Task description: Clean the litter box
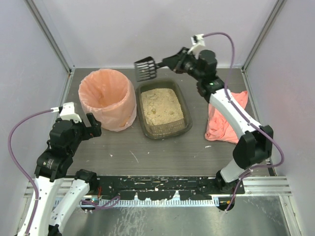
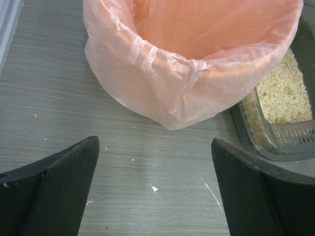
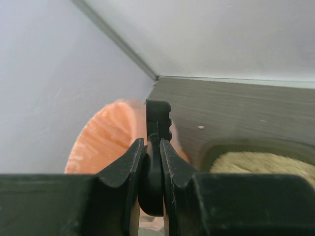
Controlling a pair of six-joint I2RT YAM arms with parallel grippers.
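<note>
The litter box (image 1: 186,129), a shallow dark olive tray of beige litter (image 1: 161,106), sits mid-table; its corner shows in the left wrist view (image 2: 246,132). My right gripper (image 1: 170,61) is shut on the handle of a black slotted scoop (image 1: 145,68), held in the air behind the box's far left corner, near the bin. In the right wrist view the gripper (image 3: 151,147) clamps the scoop handle (image 3: 151,182) edge-on. My left gripper (image 1: 92,126) is open and empty, well above the table near the bin; its fingers (image 2: 64,187) stand wide apart.
A round bin lined with a peach-pink bag (image 1: 106,98) stands left of the litter box, also in the left wrist view (image 2: 192,64) and the right wrist view (image 3: 106,137). A pink cloth (image 1: 224,120) lies on the right. Walls enclose the table on three sides.
</note>
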